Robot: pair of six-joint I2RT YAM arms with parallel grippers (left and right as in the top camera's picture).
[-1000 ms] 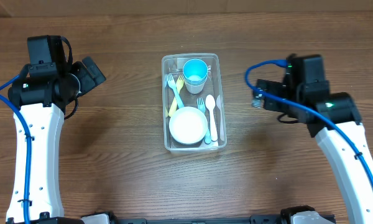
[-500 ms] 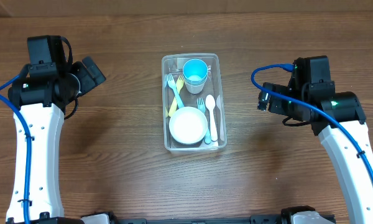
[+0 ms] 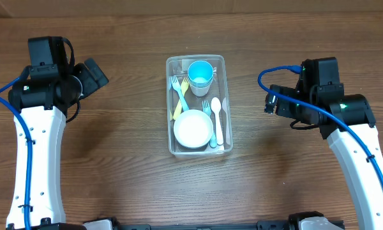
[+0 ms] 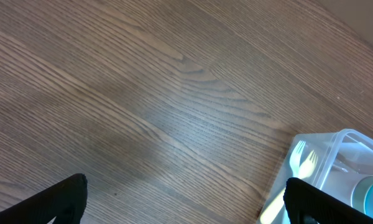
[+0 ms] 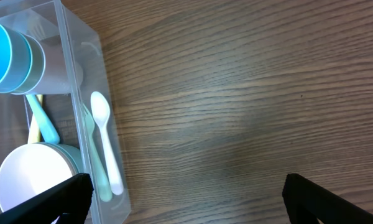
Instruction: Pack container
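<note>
1. The container (image 3: 170,128) sits mid-desk (image 3: 115,166), between both arms and well apart from each.
2. It holds a blue cup (image 3: 200,72), a white bowl (image 3: 193,129), forks (image 3: 177,89) and spoons (image 3: 217,121).
3. The left pincer (image 4: 185,202) and the right pincer (image 5: 186,200) are both released and empty, fingers wide apart.

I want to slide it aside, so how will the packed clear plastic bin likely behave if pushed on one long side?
The clear rectangular plastic container probably slides easily: flat base on smooth wooden table. It is likely light, holding only plastic ware. The stacked blue cups stand upright and may tip.
</note>
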